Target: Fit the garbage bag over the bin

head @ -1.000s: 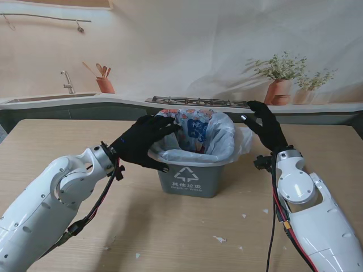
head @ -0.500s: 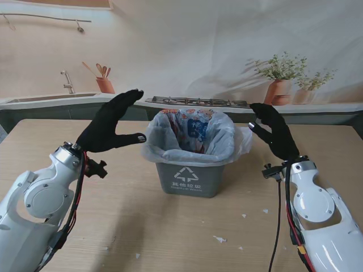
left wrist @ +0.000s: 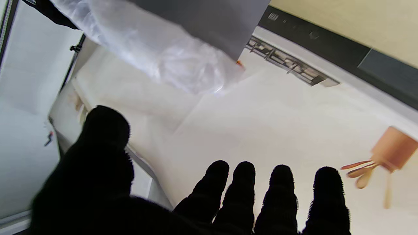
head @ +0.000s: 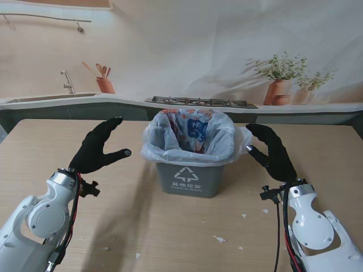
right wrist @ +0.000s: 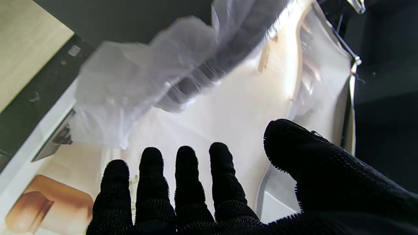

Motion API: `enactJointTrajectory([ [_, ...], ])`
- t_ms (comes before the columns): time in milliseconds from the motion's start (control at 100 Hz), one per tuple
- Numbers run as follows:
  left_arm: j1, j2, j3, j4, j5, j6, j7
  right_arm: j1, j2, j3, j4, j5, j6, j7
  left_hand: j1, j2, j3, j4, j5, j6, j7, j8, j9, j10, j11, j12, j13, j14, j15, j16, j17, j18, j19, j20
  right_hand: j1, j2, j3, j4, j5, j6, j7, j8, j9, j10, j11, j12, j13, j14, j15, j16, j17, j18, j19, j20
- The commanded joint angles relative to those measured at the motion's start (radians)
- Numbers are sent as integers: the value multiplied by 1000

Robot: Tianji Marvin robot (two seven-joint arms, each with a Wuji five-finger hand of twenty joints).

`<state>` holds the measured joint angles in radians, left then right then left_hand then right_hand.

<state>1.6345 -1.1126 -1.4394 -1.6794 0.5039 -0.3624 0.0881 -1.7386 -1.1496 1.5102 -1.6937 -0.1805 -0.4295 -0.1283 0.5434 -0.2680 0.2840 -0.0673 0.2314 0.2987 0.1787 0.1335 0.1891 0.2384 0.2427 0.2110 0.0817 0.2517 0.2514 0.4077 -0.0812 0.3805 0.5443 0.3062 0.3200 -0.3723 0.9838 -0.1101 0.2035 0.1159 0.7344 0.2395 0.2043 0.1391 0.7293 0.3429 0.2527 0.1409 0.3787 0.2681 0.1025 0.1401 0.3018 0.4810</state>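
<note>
One small grey plastic bin (head: pixel 190 179) with a white recycling mark stands on the light wooden table (head: pixel 170 226), and one thin translucent white garbage bag (head: pixel 218 139) lines it; two black-gloved hands flank them. The left hand (head: pixel 97 148) hovers over the table's left half, near the bin's left side but apart from it, fingers spread, thumb (head: pixel 120 153) pointing toward the bin, holding nothing. The bin sits upright around the middle of the table, closer to its far edge, mouth facing up, its marked face toward me. The bag's rim is folded out over all the bin's edges, hanging crumpled down the sides, with a looser bulge at the right far corner; colourful print shows on its inner far wall. The right hand (head: pixel 274 152) hovers over the table's right half, just beside that bulge, fingers apart and empty. A few white scraps (head: pixel 219 239) lie toward the table's near edge.
</note>
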Motion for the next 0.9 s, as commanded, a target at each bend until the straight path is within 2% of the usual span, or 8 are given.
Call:
enactJointTrajectory([
  [0,20,-10,9,32,-2,15,-1,-31,-11,-9,14,-7,9,15,-30,-18,60,20,28,20,-9,11,6,4,28,25,-2,6,24,-13,-4,5,53,-7,-20,-31,15,-14,-4,2,2,-17,3,-19,15,5,6,-36,-5,-1,6,-24,-36,-19],
  [160,30,-10,23,61,-22,44,-11,-24,-14,-24,54,17,16,16,-26,-32,86,18,30,36,-17,7,9,6,61,44,3,5,55,8,-6,-12,67,-1,-26,-40,5,-14,-8,-4,-1,-20,1,-23,9,2,3,-43,-13,-5,-1,-18,-28,-18],
  [270,30,-7,30,83,-9,58,-21,-11,-8,-26,80,35,13,48,-30,-38,96,17,25,41,-26,3,5,10,40,33,-4,5,39,1,-8,-16,77,4,-24,-27,-17,-13,-28,-6,0,-22,-20,-29,10,3,-10,-45,-17,-7,-17,-27,-18,-11],
  [420,12,-9,56,120,-33,77,-26,2,-9,-30,114,46,11,55,-31,-53,123,17,25,45,-30,0,1,17,17,19,-9,5,13,-8,-9,-26,58,-6,-33,-39,-28,-11,-31,-2,2,-24,-20,-24,9,1,-9,-40,-16,-7,-20,-18,-12,-9],
  [600,-7,-3,80,148,-53,96,-68,13,-8,-35,135,59,17,66,-27,-62,139,16,23,43,-24,3,2,13,18,20,-12,2,5,-4,-8,-29,38,-17,-42,-39,-39,-11,-33,-6,1,-26,-22,-28,8,0,-12,-42,-18,-8,-23,-16,-4,-4],
  [890,-12,-5,102,161,-73,100,-67,13,-7,-33,141,67,15,71,-44,-52,135,13,22,42,-19,6,4,13,14,17,-11,3,-1,3,-7,-25,24,-23,-43,-47,-52,-7,-41,-7,0,-29,-28,-31,7,-1,-17,-46,-20,-9,-28,-15,4,2],
])
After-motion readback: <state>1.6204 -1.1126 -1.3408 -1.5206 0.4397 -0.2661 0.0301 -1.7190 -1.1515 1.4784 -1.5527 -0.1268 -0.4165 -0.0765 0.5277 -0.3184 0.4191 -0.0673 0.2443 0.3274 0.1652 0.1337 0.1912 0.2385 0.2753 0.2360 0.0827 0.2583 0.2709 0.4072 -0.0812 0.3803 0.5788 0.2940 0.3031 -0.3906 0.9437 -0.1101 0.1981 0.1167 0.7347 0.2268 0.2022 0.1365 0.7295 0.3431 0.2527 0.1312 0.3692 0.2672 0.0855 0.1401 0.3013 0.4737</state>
